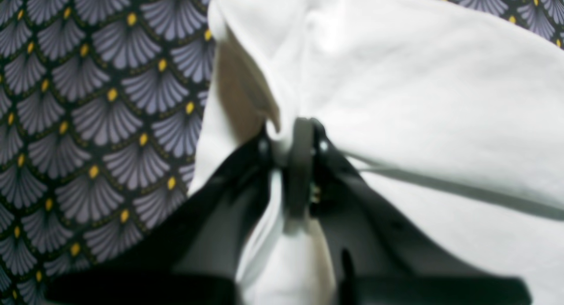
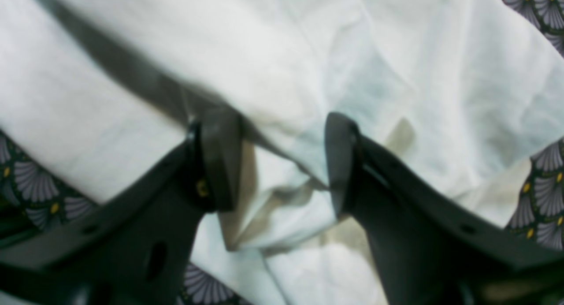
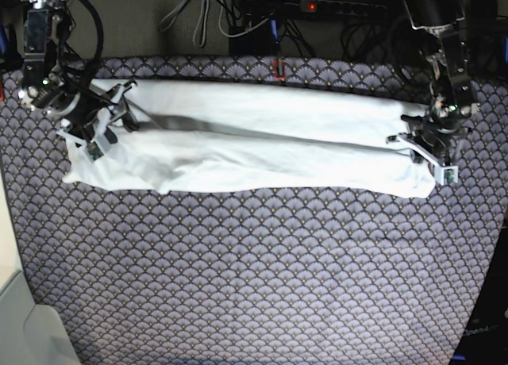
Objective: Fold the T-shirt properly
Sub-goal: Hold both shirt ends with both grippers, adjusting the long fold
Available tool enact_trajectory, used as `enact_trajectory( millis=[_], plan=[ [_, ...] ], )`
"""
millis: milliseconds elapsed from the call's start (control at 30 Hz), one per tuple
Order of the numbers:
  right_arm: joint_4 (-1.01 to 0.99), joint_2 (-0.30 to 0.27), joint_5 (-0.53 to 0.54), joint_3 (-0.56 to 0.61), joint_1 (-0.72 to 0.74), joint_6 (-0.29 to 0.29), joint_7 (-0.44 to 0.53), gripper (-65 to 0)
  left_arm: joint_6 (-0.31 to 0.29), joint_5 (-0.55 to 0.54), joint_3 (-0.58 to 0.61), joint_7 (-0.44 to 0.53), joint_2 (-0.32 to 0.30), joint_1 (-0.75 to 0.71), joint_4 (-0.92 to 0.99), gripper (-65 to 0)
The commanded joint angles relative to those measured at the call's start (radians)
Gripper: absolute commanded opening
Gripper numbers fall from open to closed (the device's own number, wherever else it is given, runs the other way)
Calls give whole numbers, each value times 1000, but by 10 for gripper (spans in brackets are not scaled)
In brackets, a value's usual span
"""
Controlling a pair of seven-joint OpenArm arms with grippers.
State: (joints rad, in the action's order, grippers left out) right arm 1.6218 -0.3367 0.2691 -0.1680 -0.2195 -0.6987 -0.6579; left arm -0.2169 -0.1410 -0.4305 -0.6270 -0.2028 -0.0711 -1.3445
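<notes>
We see the left gripper (image 1: 293, 157) pinched tight on a bunched edge of the T-shirt (image 1: 418, 89), the cloth spreading away ahead and to its right. The right gripper (image 2: 282, 164) stands wide, a loose fold lying between its fingers (image 2: 220, 159); whether either finger touches it is hard to make out. Both wrist views are blurred. The patterned tablecloth (image 1: 97, 133) shows beside the left gripper.

T-shirt (image 2: 308, 53) fold between (parted) jaws
</notes>
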Motion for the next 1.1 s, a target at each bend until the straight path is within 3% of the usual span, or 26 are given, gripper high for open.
enact_trajectory(
  millis=[0,367,433,600,700,800,1067],
  plan=[
    [13,-17,8,-9,10,1,19,-336,26,53,-8,-75,-11,-11,6,-646],
    [13,-17,8,-5,10,1,19,-336,34,53,-11,-77,-20,-16,-34,-627],
    [13,-17,8,-3,10,1,19,-336,29,53,-11,-77,-22,-32,-69,-560],
    [13,-17,8,-3,9,1,19,-336,26,53,-11,-77,-20,-55,-145,-319],
    [13,-17,8,-3,9,1,19,-336,26,53,-9,-77,-20,-48,-140,-226],
    [13,-25,8,-3,5,1,19,-336,26,53,-9,-77,-20,-39,-131,-185],
    [11,-42,8,-3,7,1,19,-336,26,53,-8,-77,-13,-11,-66,-187]
  ],
)
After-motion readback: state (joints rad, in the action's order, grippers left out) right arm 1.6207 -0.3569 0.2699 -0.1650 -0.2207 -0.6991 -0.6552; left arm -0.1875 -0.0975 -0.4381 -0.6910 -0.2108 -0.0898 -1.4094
